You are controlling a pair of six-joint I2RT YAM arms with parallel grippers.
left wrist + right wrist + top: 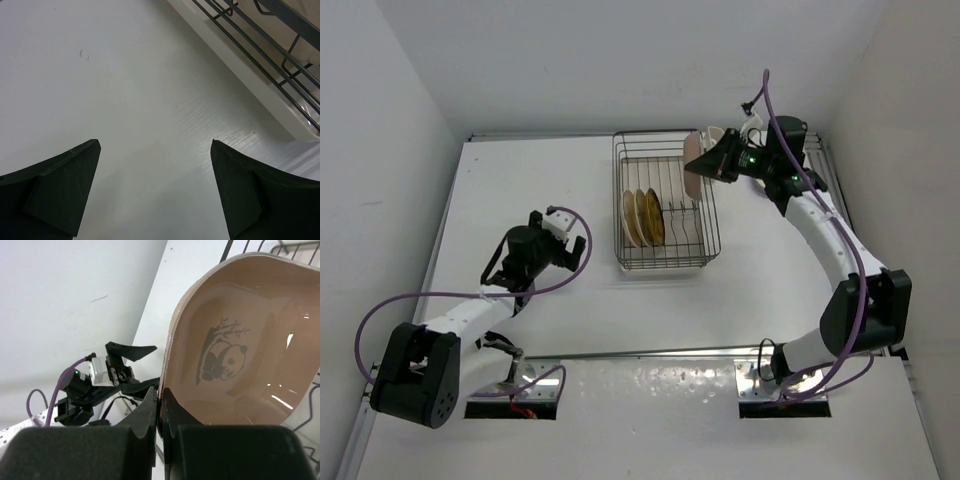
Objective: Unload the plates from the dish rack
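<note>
Panda plate upright at the far corner of the dish rack, rim pinched by right hand; thin round plates racked on edge.

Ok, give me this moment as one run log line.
right gripper: shut on panda plate, far-right corner of rack | left gripper: open over table | thin plates: standing in rack

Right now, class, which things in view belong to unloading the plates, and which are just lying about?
Job: rack; panda plate, clamped in right pincer; round plates standing in rack.
Lying about: white cup on rack corner; purple cables; left pincer, open over table.
</note>
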